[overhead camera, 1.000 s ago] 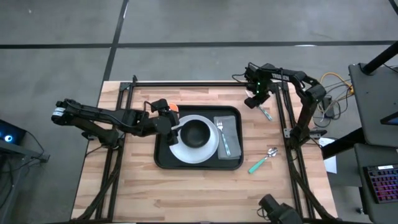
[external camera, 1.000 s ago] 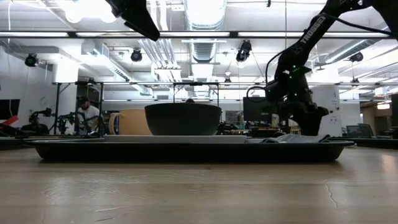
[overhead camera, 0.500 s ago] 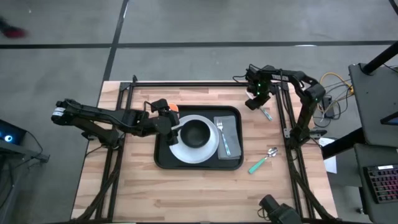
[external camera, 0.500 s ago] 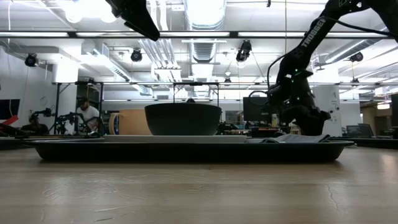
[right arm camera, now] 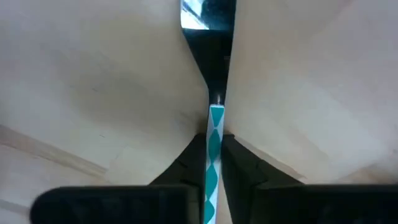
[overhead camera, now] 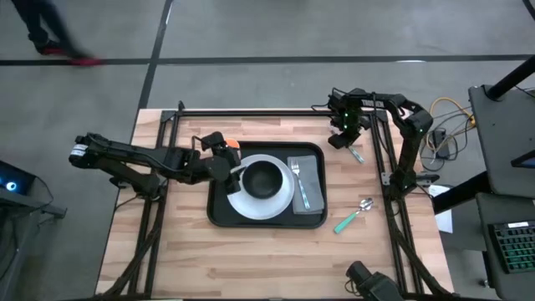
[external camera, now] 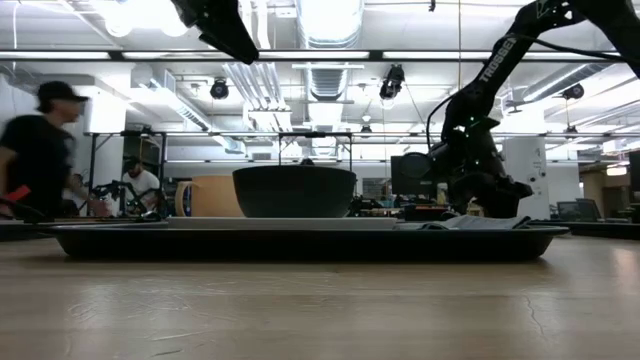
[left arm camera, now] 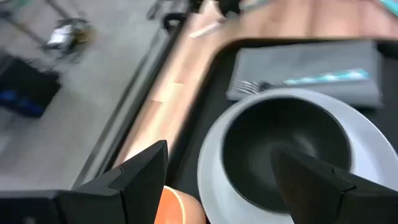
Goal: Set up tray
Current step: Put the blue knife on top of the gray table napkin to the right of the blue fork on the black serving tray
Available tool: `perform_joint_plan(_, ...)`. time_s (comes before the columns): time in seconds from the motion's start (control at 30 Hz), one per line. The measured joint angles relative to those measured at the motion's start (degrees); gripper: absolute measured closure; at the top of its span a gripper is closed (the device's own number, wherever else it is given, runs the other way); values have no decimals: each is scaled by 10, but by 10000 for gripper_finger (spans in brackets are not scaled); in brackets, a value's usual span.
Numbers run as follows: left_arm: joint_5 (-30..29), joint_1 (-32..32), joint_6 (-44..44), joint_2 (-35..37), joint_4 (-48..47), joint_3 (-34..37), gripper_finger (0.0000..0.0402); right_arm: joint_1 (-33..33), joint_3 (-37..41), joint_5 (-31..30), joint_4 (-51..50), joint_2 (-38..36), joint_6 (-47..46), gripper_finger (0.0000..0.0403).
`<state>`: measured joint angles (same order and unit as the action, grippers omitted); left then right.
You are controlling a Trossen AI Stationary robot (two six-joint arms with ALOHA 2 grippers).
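My right gripper (right arm camera: 213, 163) has its fingers pinched on a teal-patterned knife (right arm camera: 213, 155), gripping the handle with the blade running out ahead. It sits low over the table (overhead camera: 251, 267) near the far right corner, just beyond the tray's far right corner. My left gripper (left arm camera: 217, 180) hangs above the tray's left edge with fingers spread wide, holding nothing, with an orange cup (left arm camera: 177, 206) just under it. The tray (overhead camera: 219, 216) lies mid-table, carrying a white plate (overhead camera: 280, 201) with a dark bowl (overhead camera: 262, 177) on it and, to the right, a grey napkin (overhead camera: 313, 178) with a fork (overhead camera: 299, 184). A spoon (overhead camera: 354, 214) lies on the table off the tray's right edge.
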<state>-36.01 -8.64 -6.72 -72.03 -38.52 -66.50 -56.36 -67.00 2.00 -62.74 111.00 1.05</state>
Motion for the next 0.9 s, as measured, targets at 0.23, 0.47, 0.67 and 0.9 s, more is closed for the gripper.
perform_joint_plan(0.23,-127,1,-40,0,9,0,140,27,6,-23,2,-37,-56,388)
perform_joint_plan(0.47,-196,6,-61,1,6,0,140,123,26,-22,-4,-120,-203,390)
perform_joint_plan(0.67,-200,31,-61,1,-9,4,140,248,43,34,-12,-236,-346,391)
perform_joint_plan(0.9,-227,75,-45,1,-18,17,140,421,45,30,29,-322,-573,391)
